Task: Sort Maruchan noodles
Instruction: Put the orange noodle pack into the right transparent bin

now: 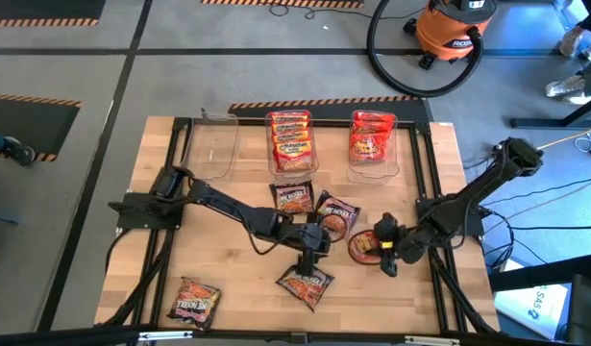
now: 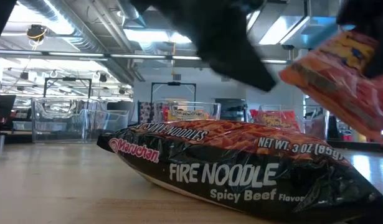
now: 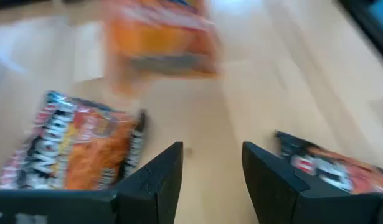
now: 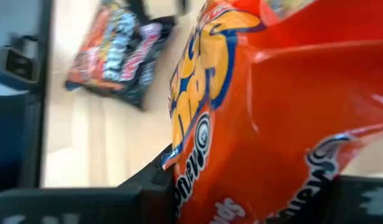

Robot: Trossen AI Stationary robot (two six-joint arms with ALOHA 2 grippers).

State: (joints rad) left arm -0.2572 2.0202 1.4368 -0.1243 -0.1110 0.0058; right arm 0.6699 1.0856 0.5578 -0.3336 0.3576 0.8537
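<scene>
My right gripper (image 1: pixel 382 250) is shut on a red-orange Maruchan packet (image 4: pixel 272 106) at the table's right middle. In the low view that packet (image 2: pixel 347 74) hangs tilted above the wood. Near the centre front, my left gripper (image 3: pixel 213 155) stands open with nothing between its fingers, just above a dark Fire Noodle packet (image 1: pixel 307 283) that fills the low view (image 2: pixel 241 168). Two more dark packets (image 1: pixel 295 197) (image 1: pixel 336 213) lie behind it, and another (image 1: pixel 195 300) lies at the front left.
Three clear tubs stand along the back: the left one (image 1: pixel 201 144) empty, the middle one (image 1: pixel 269 144) with orange-yellow packets, the right one (image 1: pixel 395 144) with red packets. A black frame borders the table. An orange shop vacuum (image 1: pixel 454 29) stands on the floor beyond.
</scene>
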